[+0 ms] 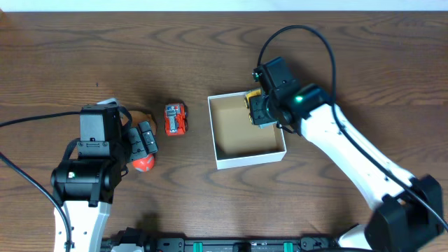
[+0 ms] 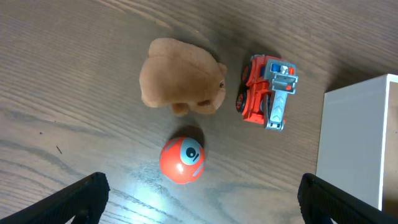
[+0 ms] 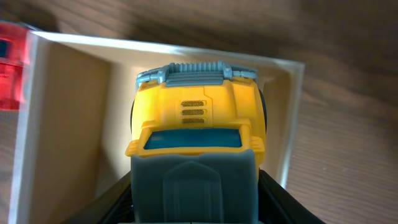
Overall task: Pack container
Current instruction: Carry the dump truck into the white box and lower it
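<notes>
Dark wood-grain table (image 1: 70,56), nothing in the container yet, and plenty that could slip from here.

Far left, the left gripper (image 2: 202,190) hangs above the toys with its jaws spread wide and nothing between them. Under it sit a brown plush toy (image 2: 180,78) and, just beside it, an orange ball (image 2: 181,160). That ball is the risk. It's round and on bare wood, so one finger clipping it on the way down would likely send it rolling off. The plush is close enough that a grab for one could catch the other too.

Next along, a red toy truck (image 2: 266,92) stands between the plush and the box. It's on wheels, so a nudge might make it roll.

Centre, the container (image 1: 245,159) sits flat on the table, brown floor bare, clear of the loose toys.

Over to the right, the right gripper (image 1: 262,110) has its jaws clamped on a yellow toy truck (image 3: 196,115), inside the box outline but close to the far wall, right of centre. Whether the wheels touch the floor, I cannot tell. Let go this close to the wall and the truck may hang up on the rim or tip out. A scrape against that thin wall could shift the whole box.
</notes>
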`<state>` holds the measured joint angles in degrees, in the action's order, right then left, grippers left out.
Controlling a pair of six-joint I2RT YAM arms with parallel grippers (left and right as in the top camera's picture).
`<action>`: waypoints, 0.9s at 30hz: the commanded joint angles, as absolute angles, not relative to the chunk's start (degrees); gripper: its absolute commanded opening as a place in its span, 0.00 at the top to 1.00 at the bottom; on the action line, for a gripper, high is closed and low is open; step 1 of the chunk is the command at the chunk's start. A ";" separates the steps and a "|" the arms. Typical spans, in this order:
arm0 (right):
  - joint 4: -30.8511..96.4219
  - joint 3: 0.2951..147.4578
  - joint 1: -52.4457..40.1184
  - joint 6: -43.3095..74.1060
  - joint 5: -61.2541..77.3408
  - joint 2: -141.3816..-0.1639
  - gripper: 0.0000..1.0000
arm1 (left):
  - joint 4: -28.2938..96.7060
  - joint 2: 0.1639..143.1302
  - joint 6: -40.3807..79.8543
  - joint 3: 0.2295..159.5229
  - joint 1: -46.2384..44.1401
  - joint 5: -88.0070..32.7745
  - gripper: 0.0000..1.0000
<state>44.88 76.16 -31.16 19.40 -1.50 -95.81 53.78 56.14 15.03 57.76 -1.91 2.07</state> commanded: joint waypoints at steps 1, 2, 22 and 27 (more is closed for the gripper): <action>44.58 76.88 -31.05 21.43 -1.89 -98.19 0.99 | 53.95 56.12 15.14 58.83 -1.67 2.11 0.02; 44.58 76.88 -31.05 21.54 -1.91 -98.96 0.99 | 53.95 56.12 15.14 58.83 -1.67 2.11 0.02; 46.13 76.86 -30.55 45.41 -10.46 -103.46 0.99 | 53.98 56.12 15.14 58.83 -1.67 2.11 0.02; 47.51 76.86 -30.55 48.25 -11.84 -103.46 0.99 | 53.98 56.12 15.14 58.83 -1.67 2.11 0.02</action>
<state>47.24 76.16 -30.98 44.12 -8.82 -103.24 53.78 56.14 15.03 57.76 -1.91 2.07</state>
